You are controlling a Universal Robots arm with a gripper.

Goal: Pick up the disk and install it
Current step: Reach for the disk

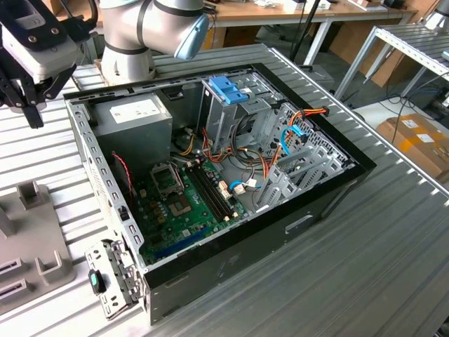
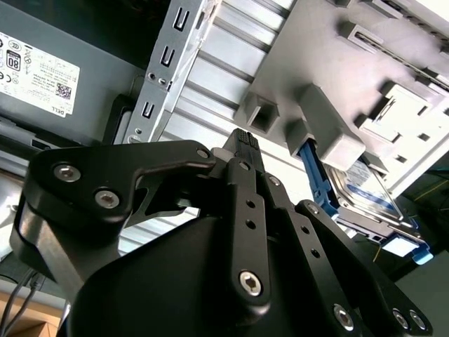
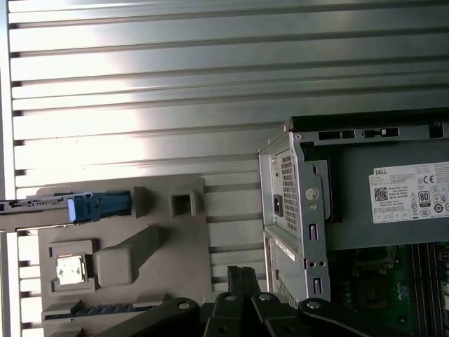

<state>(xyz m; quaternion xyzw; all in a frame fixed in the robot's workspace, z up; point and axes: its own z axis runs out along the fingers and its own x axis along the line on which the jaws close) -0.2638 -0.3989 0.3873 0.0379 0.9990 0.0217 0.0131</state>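
The arm (image 1: 151,24) is built of rounded silver-grey tube segments, and one joint is closed by a light-blue cap (image 1: 191,36). A white-and-grey housing (image 1: 38,35) is carried at the wrist. The tool (image 2: 243,135) is formed of matte black linkage plates, fastened with silver hex-socket screws (image 2: 250,283), and is ended by narrow black fingertips (image 2: 242,142).

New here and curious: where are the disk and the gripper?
the disk (image 2: 368,191), second wrist view, on its metal face.
the gripper (image 2: 243,139), second wrist view, at its fingertips.
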